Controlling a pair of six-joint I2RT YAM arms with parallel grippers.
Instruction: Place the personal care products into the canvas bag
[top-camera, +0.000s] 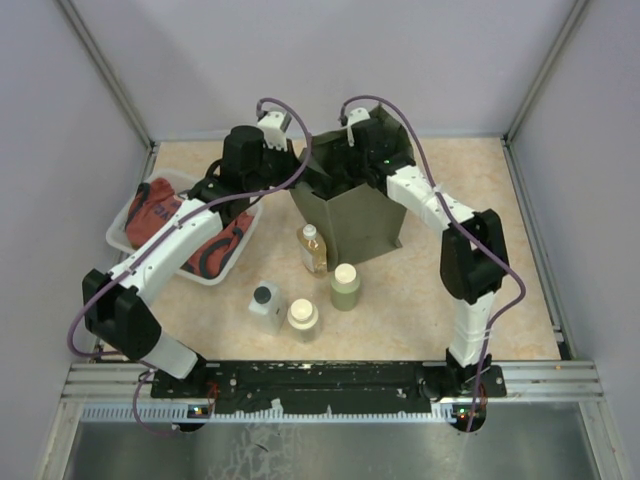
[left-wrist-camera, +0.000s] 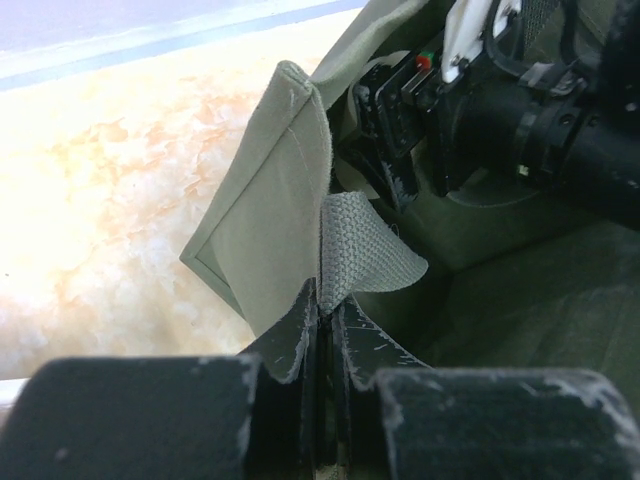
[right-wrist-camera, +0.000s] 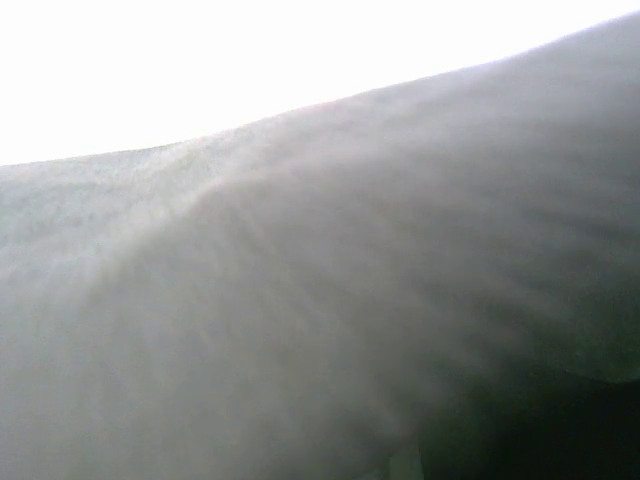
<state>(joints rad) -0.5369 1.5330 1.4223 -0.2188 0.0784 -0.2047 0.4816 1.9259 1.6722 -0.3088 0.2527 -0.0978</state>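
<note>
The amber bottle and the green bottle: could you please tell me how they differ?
The amber bottle has a narrow white cap; the green bottle has a wider cream cap. The amber bottle stands close beside the canvas bag; the green bottle stands farther out in front of it. Both are upright and outside the bag.

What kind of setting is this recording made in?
Probably a lab test cell, not a home: plain walls, aluminium posts, and the left arm and right arm bolted to a metal rail.
</note>
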